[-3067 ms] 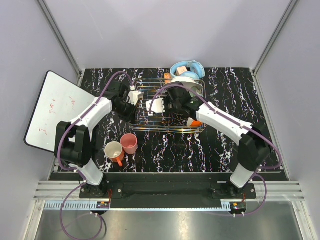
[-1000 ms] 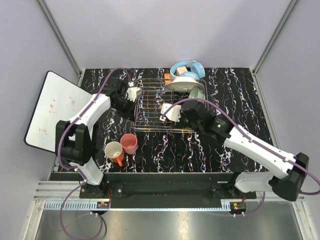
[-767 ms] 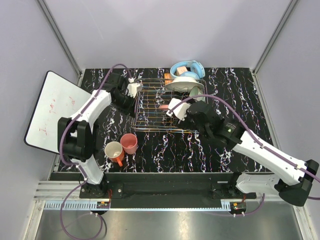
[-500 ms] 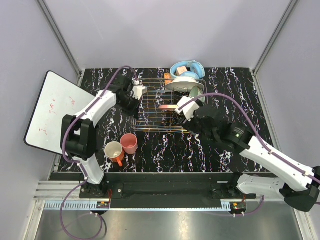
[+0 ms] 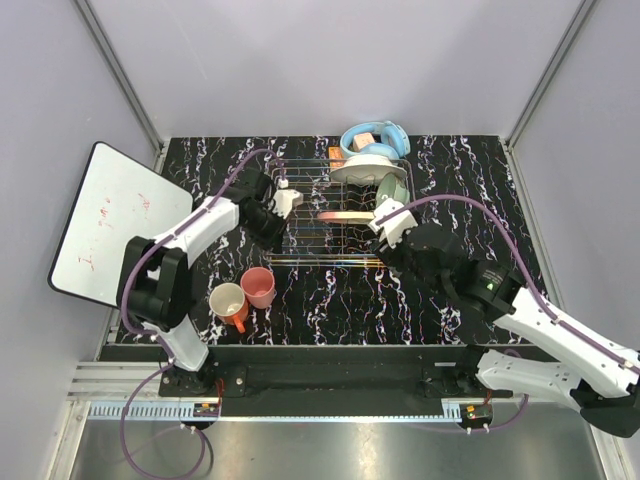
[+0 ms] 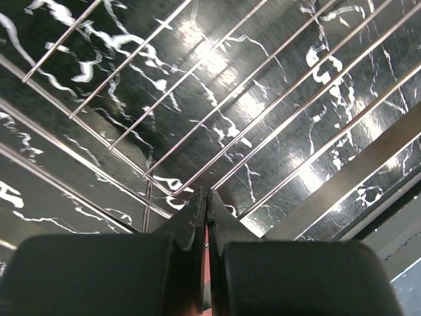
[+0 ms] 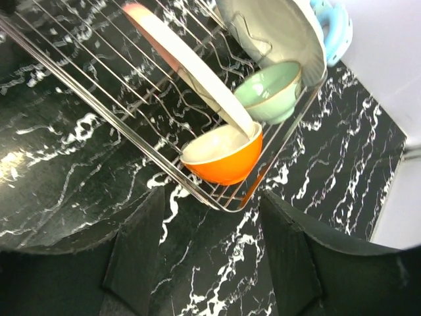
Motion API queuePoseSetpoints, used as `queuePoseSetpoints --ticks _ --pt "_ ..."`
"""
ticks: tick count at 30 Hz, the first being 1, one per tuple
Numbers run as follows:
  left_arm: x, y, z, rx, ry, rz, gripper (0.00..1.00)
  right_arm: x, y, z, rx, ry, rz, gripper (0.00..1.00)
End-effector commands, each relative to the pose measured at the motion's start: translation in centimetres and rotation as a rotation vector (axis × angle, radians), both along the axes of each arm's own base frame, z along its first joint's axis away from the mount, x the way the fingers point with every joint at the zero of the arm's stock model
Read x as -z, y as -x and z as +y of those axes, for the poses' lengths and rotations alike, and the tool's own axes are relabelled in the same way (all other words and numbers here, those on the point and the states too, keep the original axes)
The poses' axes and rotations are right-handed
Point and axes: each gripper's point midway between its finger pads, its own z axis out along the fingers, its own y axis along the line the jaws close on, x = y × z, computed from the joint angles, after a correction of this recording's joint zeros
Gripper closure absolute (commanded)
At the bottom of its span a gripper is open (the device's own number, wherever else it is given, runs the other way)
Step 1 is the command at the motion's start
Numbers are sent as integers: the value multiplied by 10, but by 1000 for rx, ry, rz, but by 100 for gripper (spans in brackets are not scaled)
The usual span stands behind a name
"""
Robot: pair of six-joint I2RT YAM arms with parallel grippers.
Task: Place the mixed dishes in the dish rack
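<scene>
I am between loads: left gripper [image 6: 206, 197] pinched closed, right gripper [image 7: 210, 204] spread, both apparently empty. Next, I judge, grasp the pink-and-cream plate.

The silver wire dish rack [image 5: 300, 236] sits far-centre on the bench. Inside it, the pink-and-cream plate [image 7: 191, 59] stands on edge. The white plate [image 7: 276, 26], pale green bowl [image 7: 270, 92] and orange-outside bowl [image 7: 223, 158] crowd its right end. The salmon-pink cup [image 5: 258, 287] and cream mug [image 5: 229, 303] stand upright together, near-left of the rack.
</scene>
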Motion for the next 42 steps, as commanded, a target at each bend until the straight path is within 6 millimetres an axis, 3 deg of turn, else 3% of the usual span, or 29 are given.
queuePoseSetpoints --ticks 1,5,7,8,11,17,21,25,28,33,42 --pt "-4 33 -9 82 -28 20 99 7 -14 -18 150 28 -42 33" --pt "-10 39 -17 113 -27 -4 98 28 -33 -43 306 105 -56 29" --pt "-19 31 -17 109 -34 -35 98 30 -45 -48 373 33 -28 28" --pt "-22 29 -15 105 -47 -45 98 29 -55 -64 448 -2 -21 28" --pt "-41 14 -13 81 -29 -91 98 27 -70 -84 580 -107 -18 28" --pt "-89 -13 0 9 15 -189 96 32 -93 -94 690 -231 3 27" --pt "-114 -31 21 -61 25 -259 95 57 -118 -91 677 -261 102 27" --pt "-114 -49 50 -155 19 -257 94 69 -143 -96 692 -271 150 27" --pt "-100 -56 62 -191 13 -219 92 70 -161 -98 693 -283 157 28" --pt "-81 -67 61 -217 22 -168 89 83 -187 -92 681 -328 215 31" --pt "-62 -75 45 -213 90 -76 88 121 -202 -94 716 -354 311 39"
